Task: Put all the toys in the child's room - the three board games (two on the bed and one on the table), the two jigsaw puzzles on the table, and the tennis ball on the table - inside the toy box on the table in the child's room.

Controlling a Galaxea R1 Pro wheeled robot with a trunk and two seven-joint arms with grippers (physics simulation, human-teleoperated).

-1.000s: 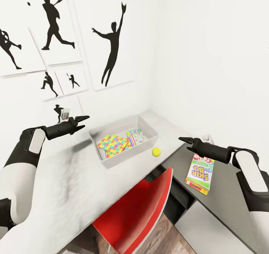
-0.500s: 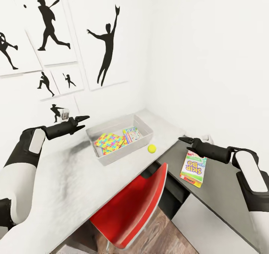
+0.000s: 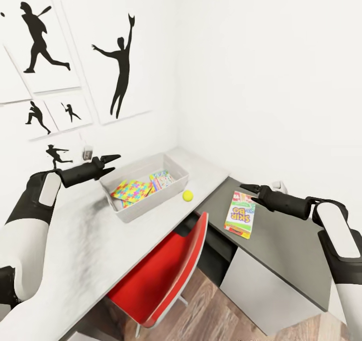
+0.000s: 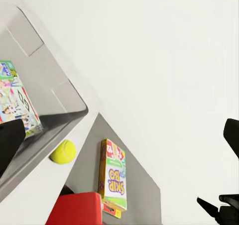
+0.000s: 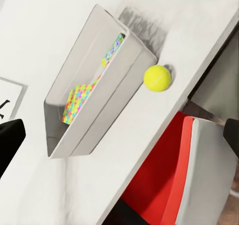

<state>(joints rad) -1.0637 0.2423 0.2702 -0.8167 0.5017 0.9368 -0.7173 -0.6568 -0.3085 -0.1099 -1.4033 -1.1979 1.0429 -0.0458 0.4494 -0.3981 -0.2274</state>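
The light-grey toy box point(image 3: 151, 204) stands on the pale table point(image 3: 90, 240) against the wall. Inside it lie a multicoloured jigsaw puzzle point(image 3: 129, 189) and a board game point(image 3: 161, 179) with a printed cover. The yellow tennis ball point(image 3: 187, 195) rests on the table just outside the box's near right corner. A white-red-yellow board game point(image 3: 240, 213) lies flat on the lower dark cabinet point(image 3: 286, 240). My left gripper point(image 3: 114, 162) hovers open above the box's left end. My right gripper point(image 3: 248, 187) is open and empty, just right of that game. The bed is out of view.
A red chair point(image 3: 161, 275) is pushed under the table in front of the toy box, with wood-plank floor point(image 3: 211, 311) below it. Black silhouette pictures point(image 3: 118, 67) hang on the white wall behind the table. The corner wall closes off the far side.
The whole picture has slid left, so the camera has turned right. Both arms hold the same pose. The toys and the toy box have not moved on their surfaces.
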